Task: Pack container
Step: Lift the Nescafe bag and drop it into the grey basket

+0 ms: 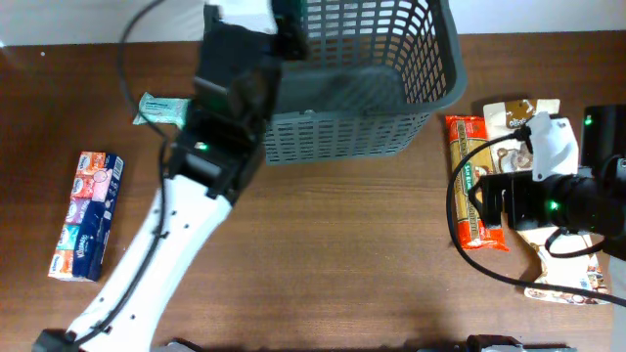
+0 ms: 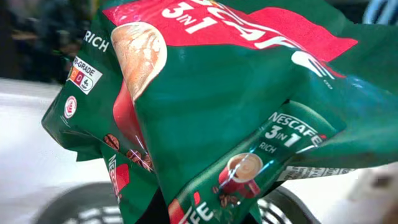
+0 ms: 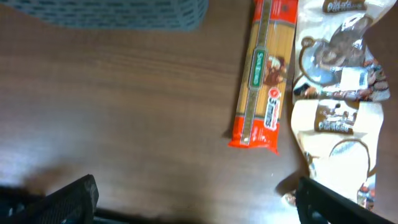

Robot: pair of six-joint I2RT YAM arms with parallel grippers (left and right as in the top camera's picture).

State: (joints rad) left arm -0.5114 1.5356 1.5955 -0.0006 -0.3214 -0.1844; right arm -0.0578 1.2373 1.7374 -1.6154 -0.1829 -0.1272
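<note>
green coffee packet (image 2: 217, 106) held by the left hand (image 1: 282, 31) over the basket (image 1: 342, 137), release inside judged next; right hand (image 3: 196, 202) spread wide.

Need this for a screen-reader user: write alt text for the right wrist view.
The right gripper hangs open above a wooden table, where a long orange pasta packet and a white-and-brown bag lie side by side. The grey container shows at the top edge.
</note>
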